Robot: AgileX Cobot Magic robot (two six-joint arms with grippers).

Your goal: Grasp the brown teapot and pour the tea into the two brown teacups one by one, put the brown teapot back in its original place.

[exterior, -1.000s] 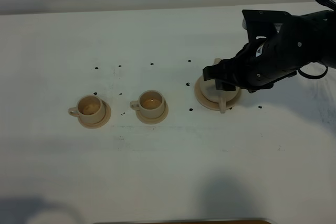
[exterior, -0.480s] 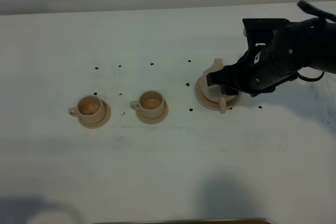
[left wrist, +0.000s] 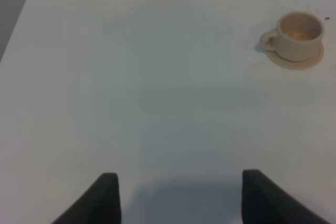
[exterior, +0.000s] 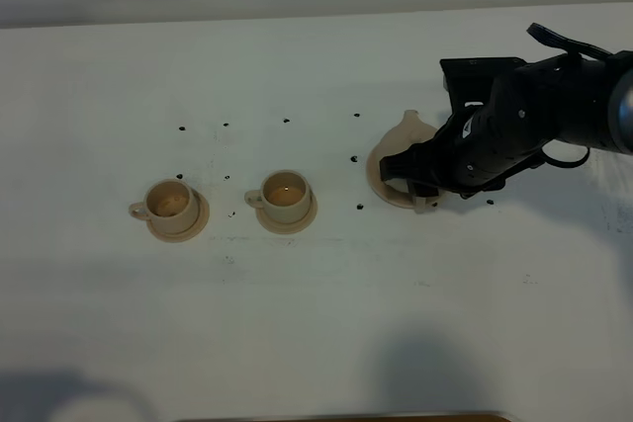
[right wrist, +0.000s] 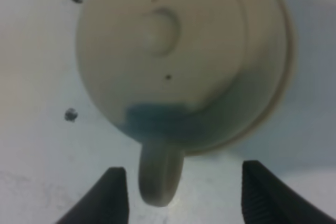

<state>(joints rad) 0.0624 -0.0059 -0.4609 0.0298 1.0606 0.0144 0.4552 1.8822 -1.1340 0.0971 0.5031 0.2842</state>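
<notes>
hovering open over the teapot

the brown teapot sits on its wide saucer, right side. the right gripper is spread around the handle, gripping nothing. the left gripper is open too. the teacups stand left; poured or not, i cannot tell.

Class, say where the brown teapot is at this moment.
In the exterior high view the brown teapot sits right of centre on its wide saucer, to the right of the nearer teacup, under the right gripper.

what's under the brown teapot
The brown teapot sits on a wider round saucer, whose rim shows around the pot. The saucer's middle is hidden beneath the pot.
</notes>
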